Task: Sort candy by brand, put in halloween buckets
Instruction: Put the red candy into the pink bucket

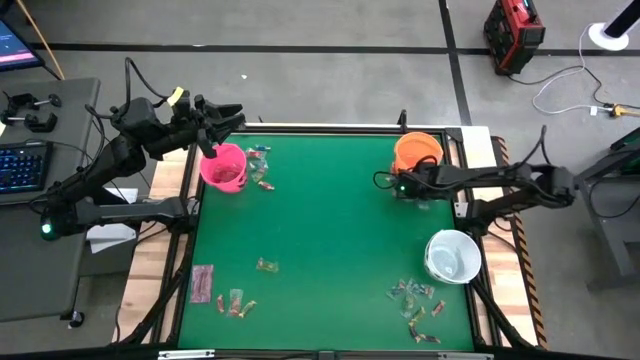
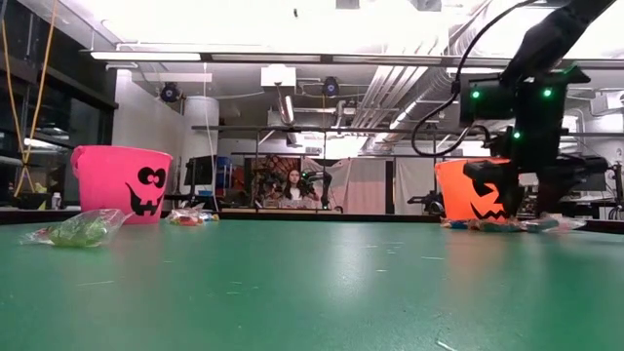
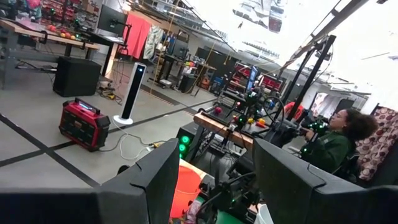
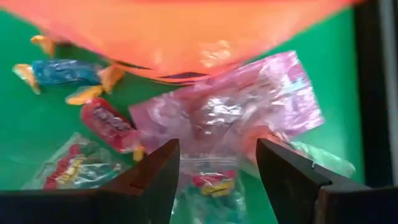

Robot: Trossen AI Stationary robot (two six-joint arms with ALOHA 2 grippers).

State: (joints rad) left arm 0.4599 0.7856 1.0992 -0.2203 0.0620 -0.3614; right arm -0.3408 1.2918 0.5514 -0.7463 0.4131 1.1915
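Hovering low beside the orange bucket (image 1: 417, 151) at two o'clock, the right gripper (image 4: 216, 163) holds its jaws apart over a candy pile (image 4: 205, 130), apparently choosing one. The left gripper (image 1: 212, 150), jaws apart and empty, hangs over the pink bucket (image 1: 224, 167) at ten o'clock.
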